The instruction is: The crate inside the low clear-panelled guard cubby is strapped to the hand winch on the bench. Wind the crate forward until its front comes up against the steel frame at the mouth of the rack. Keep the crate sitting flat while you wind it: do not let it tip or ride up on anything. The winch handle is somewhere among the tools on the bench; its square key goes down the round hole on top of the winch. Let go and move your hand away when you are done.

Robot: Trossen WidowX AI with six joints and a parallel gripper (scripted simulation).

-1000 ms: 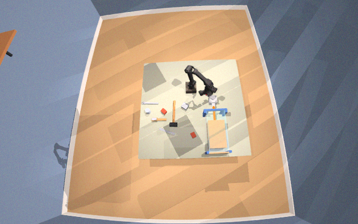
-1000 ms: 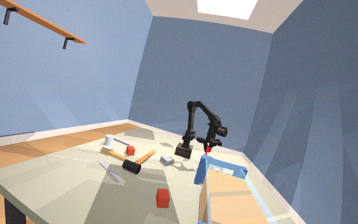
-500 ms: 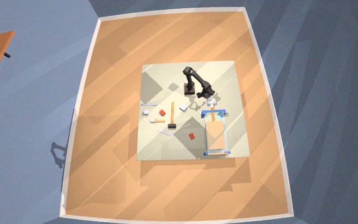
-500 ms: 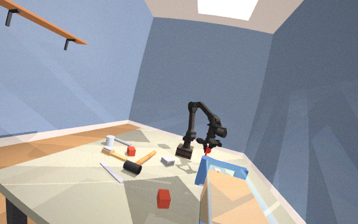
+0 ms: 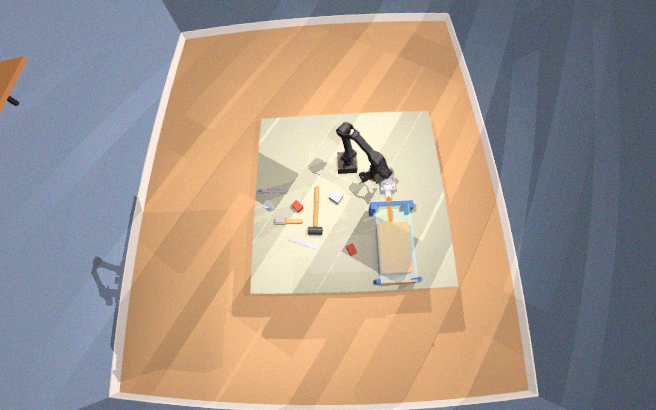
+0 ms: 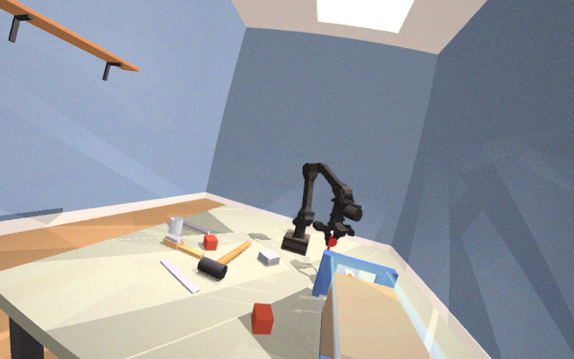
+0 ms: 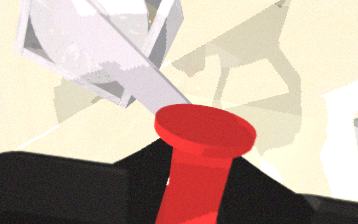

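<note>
1. The arm (image 5: 364,142) (image 6: 308,193) rises from its base, bends at a high elbow and slopes down towards the winch (image 5: 388,186) (image 7: 75,75), wrist low over the bench (image 5: 295,270) (image 6: 144,306).
2. The gripper (image 5: 371,178) (image 6: 331,238) (image 7: 192,140) points down, jaws clamped on the winch handle's red knob (image 6: 332,242) (image 7: 205,127).
3. The handle's pale crank (image 7: 150,80) reaches across the winch top.
4. The crate (image 5: 395,247) (image 6: 376,315) lies flat inside the cubby (image 5: 392,204) (image 6: 360,263), its front short of the blue mouth frame, orange strap (image 5: 390,214) between.
</note>
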